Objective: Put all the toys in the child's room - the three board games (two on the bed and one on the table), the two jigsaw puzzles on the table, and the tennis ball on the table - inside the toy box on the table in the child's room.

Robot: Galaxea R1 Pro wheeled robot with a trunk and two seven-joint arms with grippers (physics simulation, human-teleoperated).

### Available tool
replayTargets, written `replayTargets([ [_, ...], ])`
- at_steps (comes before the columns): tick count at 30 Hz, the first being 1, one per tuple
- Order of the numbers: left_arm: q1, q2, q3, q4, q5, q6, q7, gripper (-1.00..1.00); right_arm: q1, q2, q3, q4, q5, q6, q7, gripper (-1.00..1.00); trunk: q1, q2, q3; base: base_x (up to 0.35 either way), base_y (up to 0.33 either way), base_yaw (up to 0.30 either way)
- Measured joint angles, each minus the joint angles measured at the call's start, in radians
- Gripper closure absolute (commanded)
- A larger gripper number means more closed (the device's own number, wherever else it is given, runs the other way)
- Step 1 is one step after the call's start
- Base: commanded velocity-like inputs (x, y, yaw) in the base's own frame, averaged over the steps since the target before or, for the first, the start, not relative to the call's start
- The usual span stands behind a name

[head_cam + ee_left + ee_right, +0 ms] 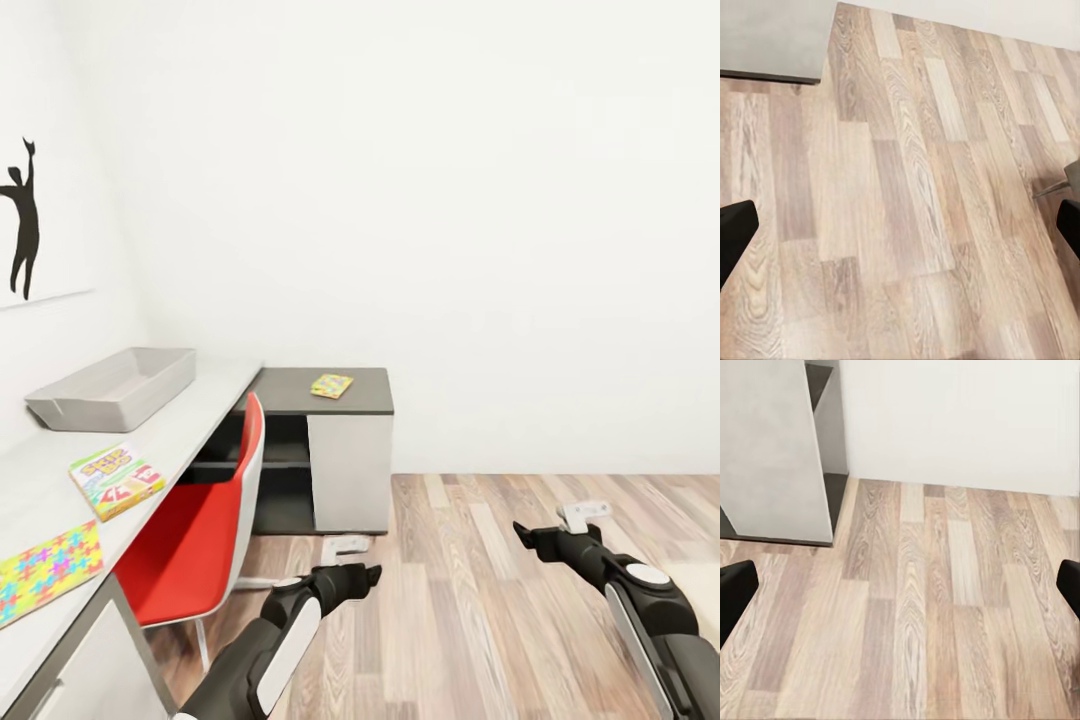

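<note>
On the white counter (190,420) along the left wall, the grey toy box (115,388) is sitting at the far end. Nearer, a board game (116,480) is lying flat; its lettering is too blurred to read. One jigsaw puzzle (45,572) is being cut off by the frame edge, another (331,385) is resting on the dark corner top. Left end effector (345,548) and right end effector (584,515) are hanging above the wood floor (907,210), fingers spread, gripping nothing. A red chair (200,530) is partly hiding the space under the counter.
</note>
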Motion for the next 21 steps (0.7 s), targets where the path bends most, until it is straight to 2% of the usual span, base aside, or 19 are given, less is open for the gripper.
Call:
replayTargets([
  [8,0.0,0.009,0.004,-0.004,0.008,0.002,-0.01,-1.0,0.005,0.002,0.006,-0.005,-0.001,-0.017,-0.005,-1.0,0.0,0.0,0.0,0.346,-0.108,-0.029],
  [16,0.0,0.009,0.009,0.013,0.011,0.004,-0.018,-1.0,0.007,0.002,0.001,-0.01,-0.004,-0.017,-0.005,-1.0,0.0,0.0,0.0,0.345,-0.075,-0.254],
  [21,0.0,0.009,0.01,0.026,0.01,0.0,-0.016,-1.0,0.006,0.001,-0.002,-0.009,-0.003,0.008,-0.005,-1.0,0.0,0.0,0.0,0.345,-0.012,-0.29],
])
